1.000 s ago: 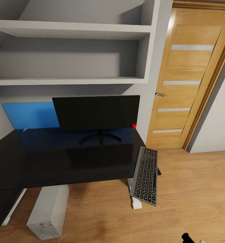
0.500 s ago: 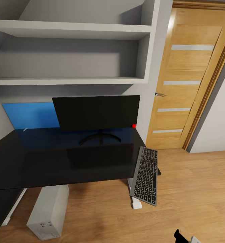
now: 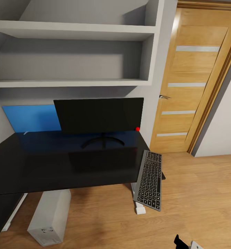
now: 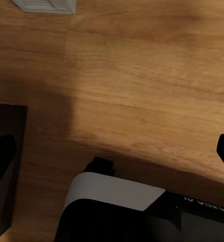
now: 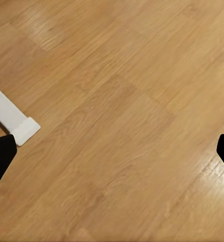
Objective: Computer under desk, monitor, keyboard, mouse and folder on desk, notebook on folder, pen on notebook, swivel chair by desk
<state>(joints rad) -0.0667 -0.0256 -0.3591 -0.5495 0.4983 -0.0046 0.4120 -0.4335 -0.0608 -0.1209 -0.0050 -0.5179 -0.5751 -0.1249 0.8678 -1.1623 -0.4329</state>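
Keyboard [image 3: 149, 180] overhangs the counter [image 3: 60, 162] edge beside the monitor [image 3: 100, 116]; right tool [image 5: 112, 151] fingers spread over wooden floor [image 5: 117, 101]; left tool's state, seemingly apart, I cannot tell.

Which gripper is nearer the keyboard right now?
Right. The right gripper is rising at the head view's bottom edge, below and just right of the keyboard overhanging the desk. The left gripper points down at bare floor, keyboard out of its sight.

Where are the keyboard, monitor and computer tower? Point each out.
keyboard [image 3: 149, 180]: head view, middle of the key field.
monitor [image 3: 100, 114]: head view, centre of the dark screen.
computer tower [image 3: 49, 217]: head view, its grey top face under the desk.
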